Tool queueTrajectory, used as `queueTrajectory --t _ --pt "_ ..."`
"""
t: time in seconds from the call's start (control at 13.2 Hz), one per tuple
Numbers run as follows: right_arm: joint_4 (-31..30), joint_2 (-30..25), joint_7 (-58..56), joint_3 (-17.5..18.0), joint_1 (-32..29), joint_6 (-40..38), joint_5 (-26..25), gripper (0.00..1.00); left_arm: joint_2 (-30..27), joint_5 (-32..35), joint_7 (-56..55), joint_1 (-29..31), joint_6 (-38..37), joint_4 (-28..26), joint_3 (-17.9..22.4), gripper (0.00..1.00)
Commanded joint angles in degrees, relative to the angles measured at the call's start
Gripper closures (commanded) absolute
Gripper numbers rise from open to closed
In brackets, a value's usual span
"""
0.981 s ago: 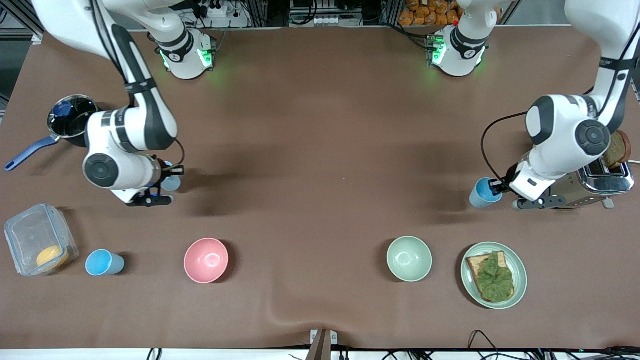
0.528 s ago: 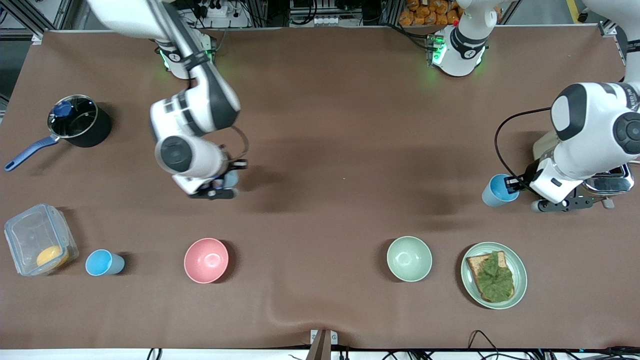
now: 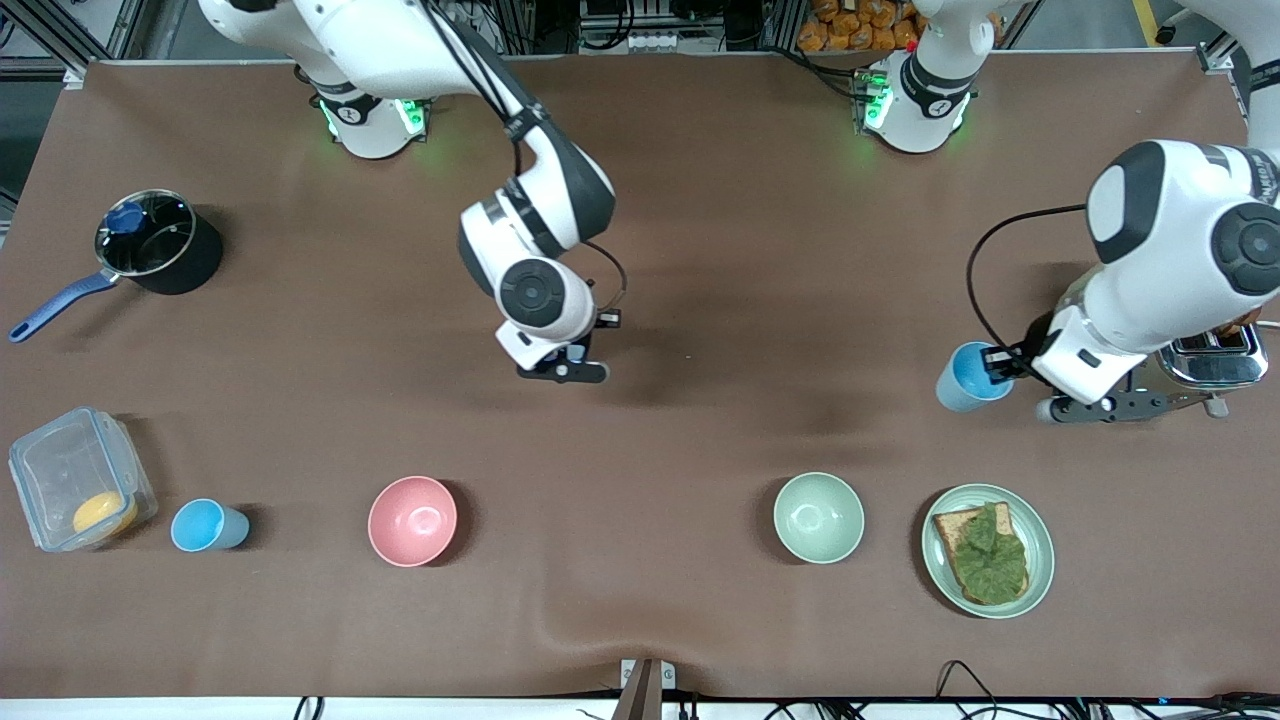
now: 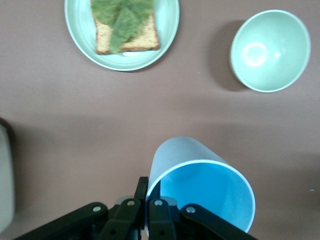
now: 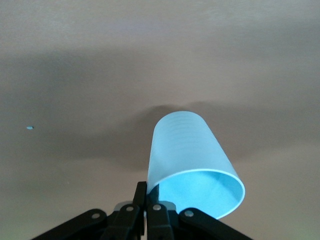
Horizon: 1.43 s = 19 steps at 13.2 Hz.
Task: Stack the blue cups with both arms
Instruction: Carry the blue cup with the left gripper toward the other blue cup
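My left gripper (image 3: 998, 366) is shut on the rim of a blue cup (image 3: 966, 379), held tilted over the table beside the toaster. The left wrist view shows that cup (image 4: 200, 180) with one finger inside its rim and one outside at the gripper (image 4: 147, 200). My right gripper (image 3: 577, 356) hangs over the middle of the table, shut on the rim of a second blue cup (image 5: 187, 155) at the gripper (image 5: 146, 199); in the front view the wrist hides most of this cup. A third blue cup (image 3: 205, 525) stands on the table beside the plastic box.
A pink bowl (image 3: 395, 505), a pale green bowl (image 3: 800, 500) and a green plate (image 3: 1043, 545) with toast and lettuce stand nearest the front camera. A toaster (image 3: 1210, 365) is by the left arm. A pot (image 3: 158, 245) and a plastic box (image 3: 60, 470) are at the right arm's end.
My right arm has carried its blue cup from near the pot to over the middle of the table. My left arm has moved higher above the table, still holding its cup.
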Motion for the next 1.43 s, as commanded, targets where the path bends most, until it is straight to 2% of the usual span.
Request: queueTrajectory --t 0.0,0.15,0.23,0.3,0.38,0.83,0.98,1.13,1.36 --pt "2.46 3.05 0.61 -0.75 1.23 1.65 1.53 1.0 0.61 -0.5 -5.55 0.26 -1.49 1.75 -3.23 1.0" --pt "2.46 3.5 0.61 -0.75 1.23 1.83 1.45 1.0 1.04 -0.41 -10.2 0.17 -1.49 2.1 -5.42 1.0" --pt "2.46 3.93 0.61 -0.75 1.49 2.01 1.36 0.83 1.13 -0.41 -12.58 0.0 -1.49 2.1 -6.57 1.0" --pt "2.46 3.94 0.61 -0.75 1.58 2.1 1.27 0.36 1.22 -0.41 -14.78 -0.09 -1.49 2.1 -7.54 1.0" --pt "2.46 3.94 0.52 -0.84 1.93 2.19 1.1 0.0 1.22 -0.41 -16.54 -0.53 -1.49 2.1 -8.15 1.0" --pt "7.46 2.62 -0.01 -0.93 1.15 -0.17 1.1 0.0 2.89 -0.5 -26.82 -5.97 -1.49 4.82 -8.34 1.0" --pt "10.08 2.27 -0.36 -1.28 0.18 -5.78 0.83 0.0 3.33 -0.5 -29.64 -7.73 -1.49 5.62 -8.34 1.0" --pt "13.95 2.18 -0.97 -1.19 -3.41 -12.63 0.83 0.0 3.68 -0.41 -33.41 -10.54 -1.49 5.79 -8.34 1.0" --pt "14.33 -2.81 -6.13 -1.37 -9.2 -17.05 0.65 0.0 6.57 0.37 -41.49 -16.6 -1.23 8.68 -8.25 1.0"
